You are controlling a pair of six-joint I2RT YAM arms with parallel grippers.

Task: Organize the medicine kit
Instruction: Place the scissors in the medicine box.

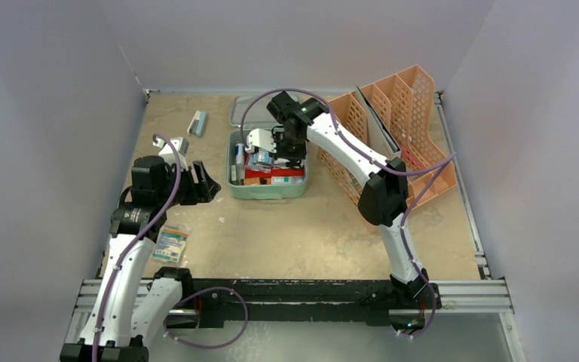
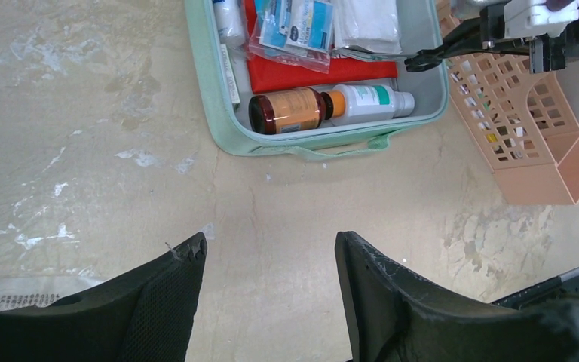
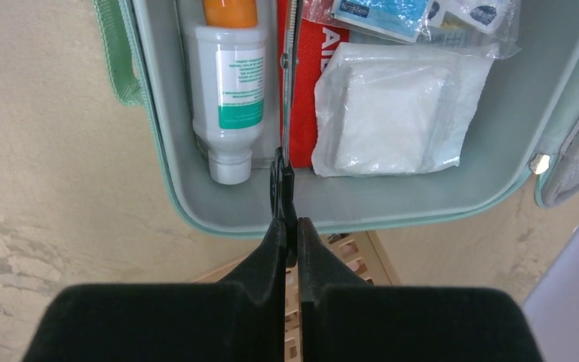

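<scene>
Firstly, one flat sealed packet (image 1: pixel 170 243) lies by the left edge of the table (image 1: pixel 309 234), towards the near-left corner. One small blue-grey box (image 1: pixel 197 123) sits near the far-left corner. Between them hangs the left pincer (image 2: pixel 270 241), its fingers apart and holding nothing, pointed at the kit with bare table in the gap.

One medicine kit (image 1: pixel 268 192) stands at the middle of the far half of the table, and its lid (image 1: pixel 245 109) is open behind it against the far edge. Inside it I count:
- two bottles lying end to end along the near wall: an amber bottle (image 2: pixel 290 111) and a white bottle (image 2: pixel 366 102) with a white cap
- one red pouch (image 2: pixel 301 73)
- one clear bag of blue sachets (image 2: pixel 294 26)
- one white gauze pad (image 3: pixel 392 113) in its wrapper

The right pincer (image 3: pixel 286 226) is clamped on the black handle of one pair of scissors (image 3: pixel 285 113). It is over the kit's right wall, and the blade points in over the red pouch.

One peach mesh file rack (image 1: pixel 399 128) fills the far-right corner, just beside the kit. The widest bare stretch runs from the kit's front wall to the near edge.
</scene>
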